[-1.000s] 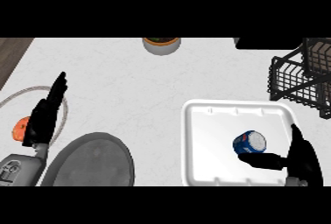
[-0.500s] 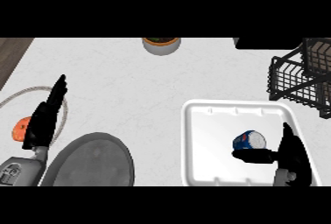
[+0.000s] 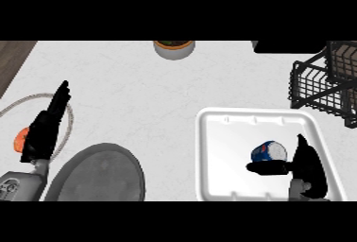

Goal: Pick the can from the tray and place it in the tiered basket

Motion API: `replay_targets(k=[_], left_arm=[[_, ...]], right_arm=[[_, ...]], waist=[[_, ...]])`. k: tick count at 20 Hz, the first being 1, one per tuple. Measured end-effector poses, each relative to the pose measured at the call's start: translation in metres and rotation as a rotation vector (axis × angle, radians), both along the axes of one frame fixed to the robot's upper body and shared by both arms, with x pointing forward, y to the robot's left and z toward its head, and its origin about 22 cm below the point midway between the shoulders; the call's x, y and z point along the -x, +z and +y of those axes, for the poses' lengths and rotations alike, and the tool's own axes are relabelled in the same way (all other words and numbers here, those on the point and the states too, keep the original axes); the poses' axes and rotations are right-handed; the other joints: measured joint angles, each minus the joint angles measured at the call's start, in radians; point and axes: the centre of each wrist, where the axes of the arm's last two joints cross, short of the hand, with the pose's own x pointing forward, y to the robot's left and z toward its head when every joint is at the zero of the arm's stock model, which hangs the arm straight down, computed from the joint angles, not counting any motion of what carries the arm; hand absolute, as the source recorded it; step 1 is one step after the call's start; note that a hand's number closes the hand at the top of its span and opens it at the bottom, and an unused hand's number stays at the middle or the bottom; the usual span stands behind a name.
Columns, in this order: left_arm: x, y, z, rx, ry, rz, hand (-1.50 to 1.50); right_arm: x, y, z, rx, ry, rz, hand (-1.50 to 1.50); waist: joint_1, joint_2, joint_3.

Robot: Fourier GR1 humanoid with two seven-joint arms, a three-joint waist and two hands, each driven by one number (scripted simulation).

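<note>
Your right hand point(image 3: 307, 163) is in the tray point(image 3: 209, 142), right next to the can point(image 3: 269, 151). Its fingers point(image 3: 301, 142) point straight up along the can's right side. Its thumb point(image 3: 268, 167) sticks out to the left, just under the can. The hand is open and has not closed on the can yet. I cannot tell if the thumb touches the can or only sits very near it.

The can is blue and white. It sits about in the middle of the tray. I cannot tell if it stands up or lies on its side. It is round, so I think it may roll if you bump it.

So go slow here. Get the can between the fingers and the thumb before you close. Try to hold it round the middle, not at one end, so it does not tip or slip out. Close the hand gently. Then check that the can comes up with the hand when you lift.

Lift it well above the tray's wall before you move away. The basket point(image 3: 320, 85) is up and to the right, near the tray's far corner. Its wires look tall, so I think you must go up and over them.

Your left hand point(image 3: 45, 130) rests open at the left, fingers up, near a grey plate point(image 3: 97, 172). Leave it there.
</note>
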Motion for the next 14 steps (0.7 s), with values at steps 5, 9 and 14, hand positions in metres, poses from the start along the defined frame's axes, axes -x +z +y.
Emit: replay_targets(k=[5,9,14], left_arm=[[0.000,-0.003,-0.004,0.000,0.001,0.004,0.00],[-0.003,-0.002,-0.001,0.007,-0.001,0.002,0.00],[0.000,-0.002,-0.002,0.001,-0.002,0.006,0.00]], right_arm=[[-0.006,-0.009,0.000,-0.024,0.006,0.015,-1.50],[-0.014,-0.012,0.004,-0.049,0.016,0.018,-1.50],[-0.021,-0.023,0.001,-0.121,0.042,0.044,1.50]], waist=[[-0.001,0.000,0.000],[-0.002,0.001,0.000],[-0.001,-0.002,-0.002]])
